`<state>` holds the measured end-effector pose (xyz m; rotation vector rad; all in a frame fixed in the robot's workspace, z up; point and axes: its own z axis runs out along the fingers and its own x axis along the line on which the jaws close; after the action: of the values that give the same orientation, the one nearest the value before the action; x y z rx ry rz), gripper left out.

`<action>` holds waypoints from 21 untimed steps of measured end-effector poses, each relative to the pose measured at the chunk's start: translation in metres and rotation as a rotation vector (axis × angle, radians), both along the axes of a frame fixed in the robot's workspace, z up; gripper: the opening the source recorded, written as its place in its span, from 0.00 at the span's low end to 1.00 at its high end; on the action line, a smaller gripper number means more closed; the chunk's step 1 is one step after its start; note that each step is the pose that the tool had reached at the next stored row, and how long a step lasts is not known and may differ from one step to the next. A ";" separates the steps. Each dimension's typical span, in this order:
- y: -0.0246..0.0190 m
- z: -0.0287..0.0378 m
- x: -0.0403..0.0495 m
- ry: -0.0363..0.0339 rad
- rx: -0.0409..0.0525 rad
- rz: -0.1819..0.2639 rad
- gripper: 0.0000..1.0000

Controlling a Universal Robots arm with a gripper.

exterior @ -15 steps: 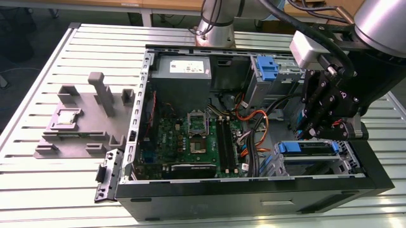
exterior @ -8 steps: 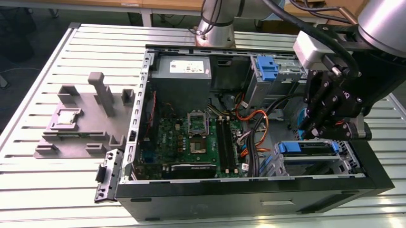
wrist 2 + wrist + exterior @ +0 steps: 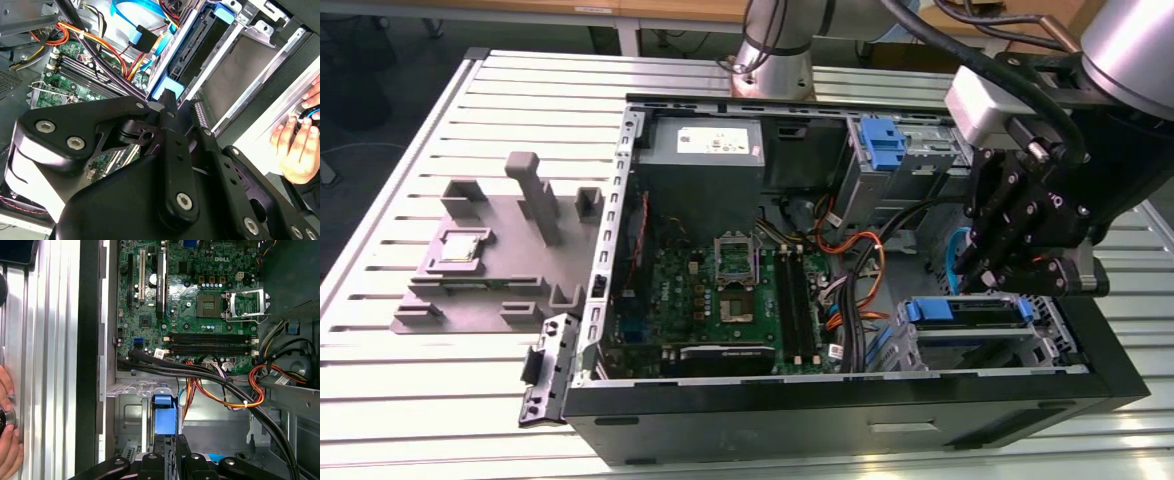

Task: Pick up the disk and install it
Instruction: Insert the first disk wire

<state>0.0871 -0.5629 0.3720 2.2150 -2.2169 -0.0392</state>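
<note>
The slatted counter (image 3: 400, 400) carries the open computer case (image 3: 854, 425). In the case's drive bay (image 3: 1047, 335), at the exterior view's right, the disk (image 3: 970, 313) sits in its blue carrier. The claw (image 3: 176, 442) is narrow and apparently pinches the carrier's edge, though contact is hard to confirm. Pick-up looks done; final seating and release seem outstanding.

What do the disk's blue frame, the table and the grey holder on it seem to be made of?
The disk's blue frame looks like moulded plastic: even colour, dull gloss. The table seems brushed aluminium: pale, slotted, with reflections. The grey holder is probably matt plastic; no shine.
</note>
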 end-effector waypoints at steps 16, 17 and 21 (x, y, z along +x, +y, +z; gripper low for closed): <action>0.0000 0.0021 0.0000 -0.0011 0.0000 0.162 0.24; 0.0000 0.0021 0.0005 -0.0012 0.0000 0.172 0.24; 0.0000 0.0019 0.0039 -0.0012 0.0001 0.186 0.24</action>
<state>0.0910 -0.5629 0.3739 2.4105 -2.0006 -0.0367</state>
